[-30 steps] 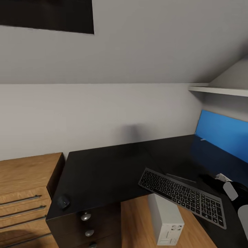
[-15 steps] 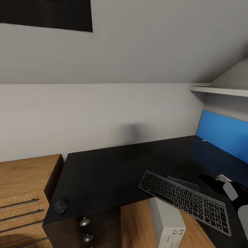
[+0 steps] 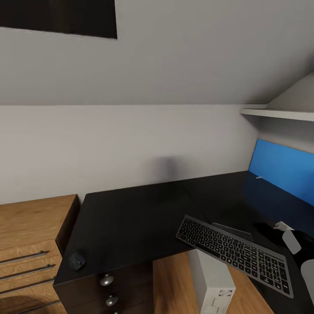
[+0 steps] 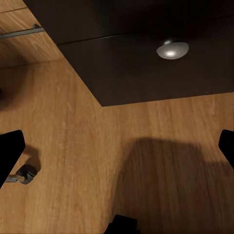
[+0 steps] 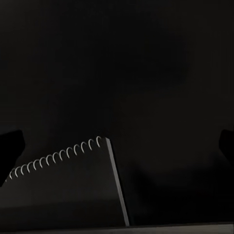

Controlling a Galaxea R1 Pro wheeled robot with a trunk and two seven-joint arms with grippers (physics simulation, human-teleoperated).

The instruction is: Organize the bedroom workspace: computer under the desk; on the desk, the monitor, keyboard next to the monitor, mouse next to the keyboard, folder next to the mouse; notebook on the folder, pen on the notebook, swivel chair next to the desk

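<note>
Notebook (image 5: 63, 180) between spread right claw (image 5: 117, 146).

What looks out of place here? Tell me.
The keyboard sits askew, with one long edge overhanging the desk above the computer. The mouse lies far away, at the desk's left front corner.
</note>
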